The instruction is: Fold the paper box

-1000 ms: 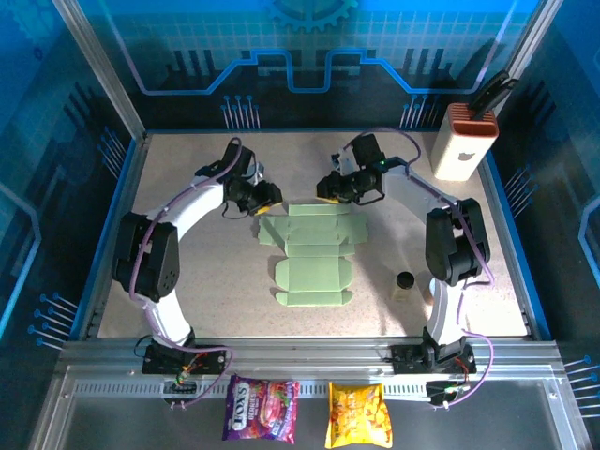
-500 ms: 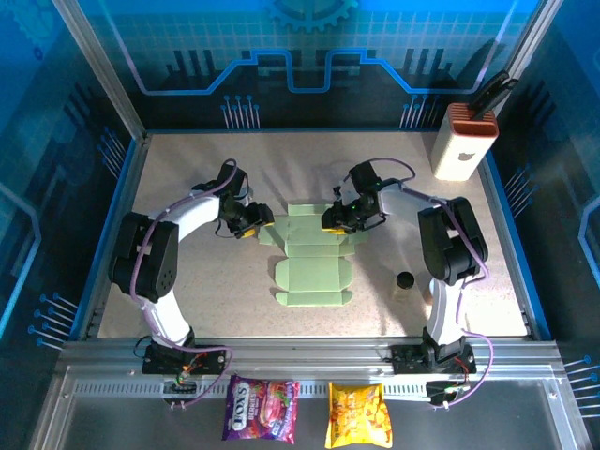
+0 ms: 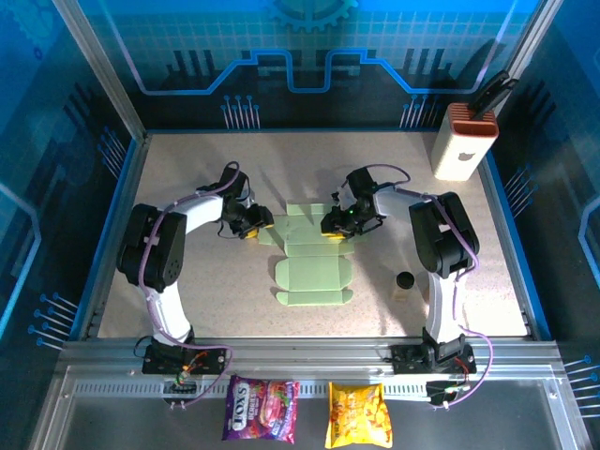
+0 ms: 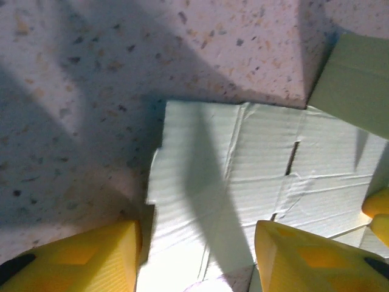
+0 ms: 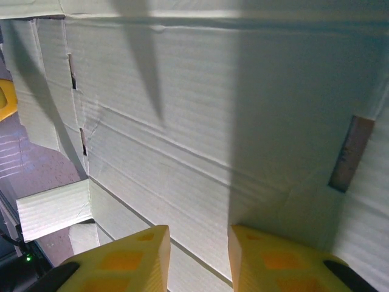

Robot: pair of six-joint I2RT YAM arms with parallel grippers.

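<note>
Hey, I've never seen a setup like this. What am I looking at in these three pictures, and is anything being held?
These are two white robot arms mounted at a speckled table, each ending in a two-finger gripper. The wide picture looks down from above and behind them; the two close-ups come from cameras on the wrists. Flat in the middle lies a pale green die-cut card sheet, the paper box not yet folded. The left gripper and right gripper are low over its far end, jaws apart, holding nothing. A white block with orange ribbed top stands at the far right; two colourful snack packets lie in front of the table.
</note>
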